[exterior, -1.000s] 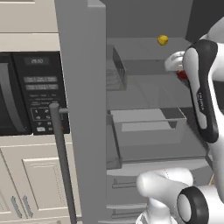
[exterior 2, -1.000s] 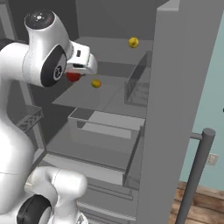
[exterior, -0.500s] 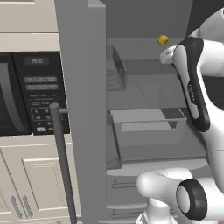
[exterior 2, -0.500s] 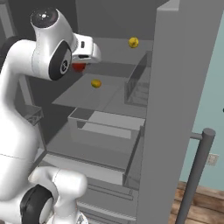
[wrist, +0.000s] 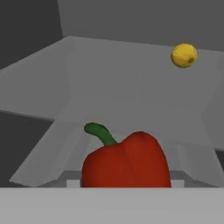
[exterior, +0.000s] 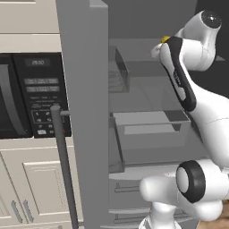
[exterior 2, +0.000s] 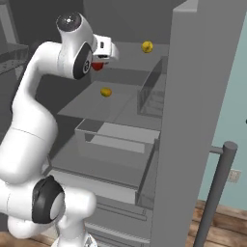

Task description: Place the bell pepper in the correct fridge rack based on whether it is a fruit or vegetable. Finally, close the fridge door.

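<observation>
The bell pepper (exterior 2: pixel 98 66) is glossy red with a green stem. It hangs in my gripper (exterior 2: pixel 102 58), which is shut on it in front of the fridge's upper shelf (exterior 2: pixel 126 52). In the hand view the bell pepper (wrist: pixel 127 162) sits low in the middle, stem pointing up and left, with the pale upper shelf (wrist: pixel 109 83) stretching behind it. In the left base view my own forearm (exterior: pixel 176 74) covers the hand and the pepper.
A yellow fruit (exterior 2: pixel 147 47) lies on the upper shelf and a second one (exterior 2: pixel 105 91) on the glass shelf below. A clear drawer (exterior 2: pixel 116 137) is pulled out under that. The open fridge door (exterior 2: pixel 202 120) with its bar handle (exterior 2: pixel 217 193) stands right. A microwave (exterior: pixel 31 94) is left.
The arm has lifted and reached deeper into the fridge, taking the bell pepper from mid-shelf height up to the upper shelf's level. The grip stays closed.
</observation>
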